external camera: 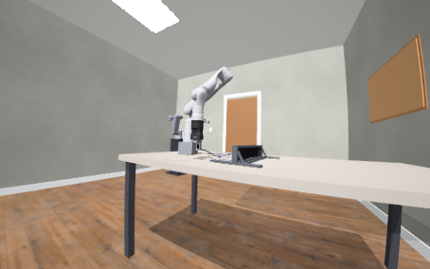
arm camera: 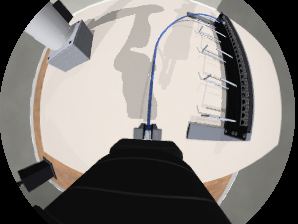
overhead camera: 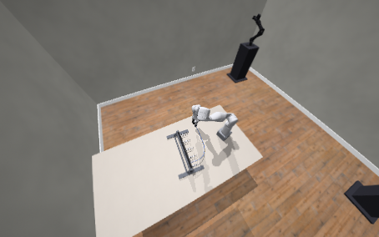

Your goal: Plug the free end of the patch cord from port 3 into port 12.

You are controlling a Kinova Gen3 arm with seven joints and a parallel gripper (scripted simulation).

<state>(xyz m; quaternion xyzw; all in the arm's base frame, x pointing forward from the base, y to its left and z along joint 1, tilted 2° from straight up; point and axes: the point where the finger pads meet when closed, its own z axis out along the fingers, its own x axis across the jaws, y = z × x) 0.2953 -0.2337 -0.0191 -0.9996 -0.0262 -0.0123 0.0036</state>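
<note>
The dark rack (overhead camera: 184, 153) (external camera: 247, 154) (arm camera: 237, 72) with its patch panel stands on the table (overhead camera: 138, 188) (external camera: 317, 172) (arm camera: 87, 103). A blue patch cord (overhead camera: 201, 148) (arm camera: 154, 63) runs in an arc from the panel's far end to my gripper (arm camera: 148, 132) (overhead camera: 194, 123) (external camera: 196, 138). The gripper is shut on the cord's free plug, which shows as a small grey block between the fingertips in the wrist view. It hangs above the table in front of the panel, off its near end. Several thin wire guides stick out from the panel's front.
The arm's grey base (overhead camera: 224, 133) (external camera: 188, 148) (arm camera: 69, 46) stands on the table near the rack. The table edge (arm camera: 220, 185) lies close behind the gripper in the wrist view. Black pedestals stand on the wooden floor away from the table.
</note>
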